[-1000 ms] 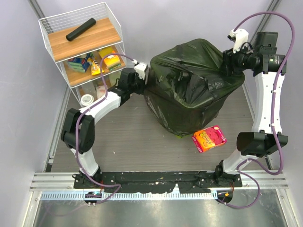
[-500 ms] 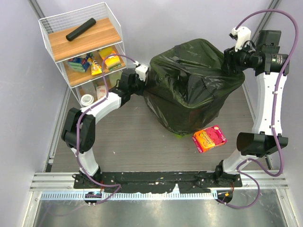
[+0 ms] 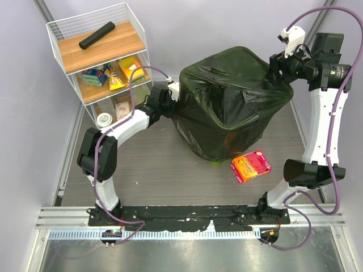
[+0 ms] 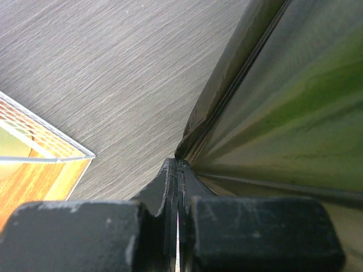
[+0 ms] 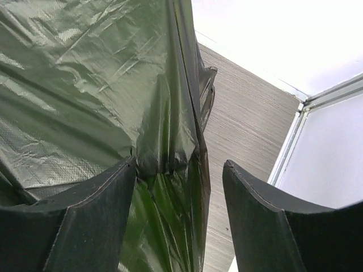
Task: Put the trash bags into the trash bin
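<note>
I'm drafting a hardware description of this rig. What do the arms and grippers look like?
The left arm and right arm match: white links between bulky black joints, a purple cable looping along each, and a small white block at the wrist. The left gripper and right gripper are matte black, the left one visibly scuffed.

Left arm (image 3: 122, 129): rises from its base to an elbow at the far left, then the forearm runs up and right, with the wrist tilted downward. Left gripper (image 3: 173, 97): 2 fingers (image 4: 164, 187) pressed flat together, with a thin edge of the trash bag (image 3: 227, 102) nipped at their tips.

Right arm (image 3: 321, 113): elbow bent out to the right, long link running up the view, wrist turned left at the top. Right gripper (image 3: 274, 67): jaws apart with a wide gap. A bag fold touches 1 finger (image 5: 96, 209); the other finger (image 5: 266, 215) is free.
</note>
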Motion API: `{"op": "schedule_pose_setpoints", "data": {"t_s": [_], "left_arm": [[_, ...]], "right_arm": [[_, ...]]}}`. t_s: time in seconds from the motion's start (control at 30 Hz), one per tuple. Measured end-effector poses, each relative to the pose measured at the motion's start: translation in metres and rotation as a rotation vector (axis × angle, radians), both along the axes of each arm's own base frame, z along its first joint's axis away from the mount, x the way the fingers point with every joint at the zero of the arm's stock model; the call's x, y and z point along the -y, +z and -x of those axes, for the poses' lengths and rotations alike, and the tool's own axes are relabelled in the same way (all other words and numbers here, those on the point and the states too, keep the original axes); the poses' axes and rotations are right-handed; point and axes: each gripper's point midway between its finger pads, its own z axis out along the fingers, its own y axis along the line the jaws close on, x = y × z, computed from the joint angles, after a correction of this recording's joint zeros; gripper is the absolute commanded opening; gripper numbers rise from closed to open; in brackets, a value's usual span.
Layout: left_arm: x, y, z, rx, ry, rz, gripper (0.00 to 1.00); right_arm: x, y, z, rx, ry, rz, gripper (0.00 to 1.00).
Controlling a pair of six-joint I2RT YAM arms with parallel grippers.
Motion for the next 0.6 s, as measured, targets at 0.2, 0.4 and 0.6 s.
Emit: {"op": "schedule_pose_setpoints", "data": {"t_s": [0.2, 0.4, 0.6], "left_arm": [[-0.01, -0.005, 0.005, -0.034, 0.018, -0.061, 0.17], [-0.018, -0.001, 0.012, -0.073, 0.011, -0.116, 0.76], [-0.031, 0.013, 0.028, -0.096, 0.013, -0.142, 1.0]], "right_arm": [[-0.001, 0.0, 0.0, 0.001, 0.006, -0.003, 0.68], [-0.003, 0.005, 0.004, 0.014, 0.017, -0.004, 0.68], [-0.006, 0.016, 0.013, 0.047, 0.029, 0.001, 0.68]]}}
